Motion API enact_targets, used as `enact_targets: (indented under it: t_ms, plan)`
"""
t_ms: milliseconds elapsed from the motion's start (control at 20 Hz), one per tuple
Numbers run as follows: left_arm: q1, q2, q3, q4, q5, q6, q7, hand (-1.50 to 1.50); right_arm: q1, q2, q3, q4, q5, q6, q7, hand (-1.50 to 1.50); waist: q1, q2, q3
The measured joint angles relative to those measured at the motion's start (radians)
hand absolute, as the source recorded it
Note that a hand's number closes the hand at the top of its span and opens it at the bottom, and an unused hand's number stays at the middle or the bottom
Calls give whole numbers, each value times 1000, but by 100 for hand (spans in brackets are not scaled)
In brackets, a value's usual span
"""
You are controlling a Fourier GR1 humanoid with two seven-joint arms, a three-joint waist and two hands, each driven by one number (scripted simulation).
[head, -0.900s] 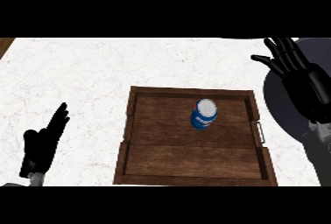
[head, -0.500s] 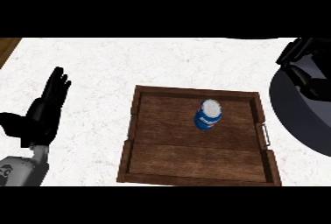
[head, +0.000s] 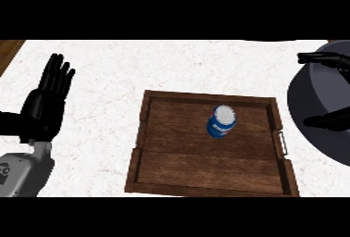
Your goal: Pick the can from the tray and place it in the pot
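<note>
Pot point(head: 321, 111) cut off by the right edge, only its left portion in view; interior not discernible. Right hand point(head: 327, 121) largely out of frame, showing as two dark finger shapes over the pot, finger posture not determinable. Lettering on the can point(head: 221, 122) too small to read; left forearm point(head: 24, 171) cropped at the lower left corner.

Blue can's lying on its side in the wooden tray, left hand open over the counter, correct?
Not quite. In the head view the can stands upright in the wooden tray, its round top facing the camera. The rest holds: the left hand is open, fingers straight, over the counter.
</note>
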Motion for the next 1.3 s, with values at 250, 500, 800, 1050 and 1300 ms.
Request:
enact_targets:
  t_ms: [250,500,800,1050,1300]
  plan:
    - [-30,-16,14,34,-10,-5,-2,0,-41,-72,56,23,139,18,-43,-150,-7,-4,-1]
    - [-42,-34,24,66,-21,-11,-15,0,-91,-87,149,-60,244,57,58,-150,-12,-7,-2]
    - [-42,-40,41,48,-36,-22,9,0,-141,-26,209,-160,297,125,261,-150,-14,-10,-2]
    - [-36,-69,49,52,-61,-26,0,0,-130,39,244,-207,347,163,386,-150,-15,-10,-2]
    - [-11,-77,57,0,-84,-27,39,0,-111,115,277,-217,407,186,459,-150,-13,-10,-2]
